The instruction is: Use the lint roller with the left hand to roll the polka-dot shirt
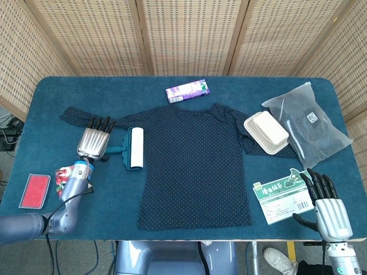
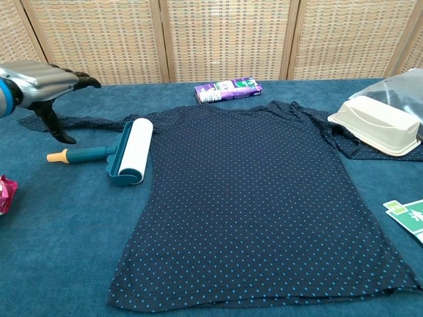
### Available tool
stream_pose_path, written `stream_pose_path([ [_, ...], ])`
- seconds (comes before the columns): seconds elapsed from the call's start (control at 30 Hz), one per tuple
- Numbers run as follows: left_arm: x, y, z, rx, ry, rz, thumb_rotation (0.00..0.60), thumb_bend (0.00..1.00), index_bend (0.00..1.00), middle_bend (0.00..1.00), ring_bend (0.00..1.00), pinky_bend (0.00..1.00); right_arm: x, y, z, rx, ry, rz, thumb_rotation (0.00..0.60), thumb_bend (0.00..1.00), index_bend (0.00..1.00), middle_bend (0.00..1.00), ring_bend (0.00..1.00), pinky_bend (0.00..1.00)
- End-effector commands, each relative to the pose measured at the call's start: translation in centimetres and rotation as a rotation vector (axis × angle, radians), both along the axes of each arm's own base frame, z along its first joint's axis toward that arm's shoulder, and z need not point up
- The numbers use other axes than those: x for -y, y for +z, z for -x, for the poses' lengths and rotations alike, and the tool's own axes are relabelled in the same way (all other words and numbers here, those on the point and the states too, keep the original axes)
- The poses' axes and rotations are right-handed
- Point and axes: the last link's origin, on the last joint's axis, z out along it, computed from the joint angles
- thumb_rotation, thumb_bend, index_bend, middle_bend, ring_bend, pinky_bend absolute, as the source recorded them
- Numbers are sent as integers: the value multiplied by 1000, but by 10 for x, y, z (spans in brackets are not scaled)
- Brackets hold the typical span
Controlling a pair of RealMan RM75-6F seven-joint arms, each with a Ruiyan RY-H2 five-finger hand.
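lint roller point(image 2: 125, 151) at shirt point(image 2: 264, 205) left edge | left hand point(image 2: 39, 82) beside handle

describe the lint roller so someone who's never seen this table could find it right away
Start at the dark polka-dot shirt spread across the middle of the blue table, and go to its left edge below the sleeve. The lint roller lies there, roller on the fabric edge, beside the left robot hand. Nothing else has its white cylinder, teal frame and orange-tipped handle.
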Motion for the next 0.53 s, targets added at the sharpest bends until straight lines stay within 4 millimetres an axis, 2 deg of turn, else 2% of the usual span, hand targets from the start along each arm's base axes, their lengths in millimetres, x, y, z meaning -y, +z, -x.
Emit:
stream_pose_path([
  [0.03,41,20,10,175,-28,-61,600,179,0,0,0,0,0,0,0,0,1,-1,600,108,0,0,0,0],
  [0.13,79,32,25,237,-75,-132,600,179,0,0,0,0,-1,-1,-2,-2,5,-5,600,108,0,0,0,0],
  [0.33,145,41,61,301,-73,-211,600,177,0,0,0,0,-3,-3,-6,-9,20,-9,600,108,0,0,0,0],
  [0.53,184,50,86,314,-40,-237,600,172,0,0,0,0,-5,-6,-9,-19,36,-15,600,109,0,0,0,0],
])
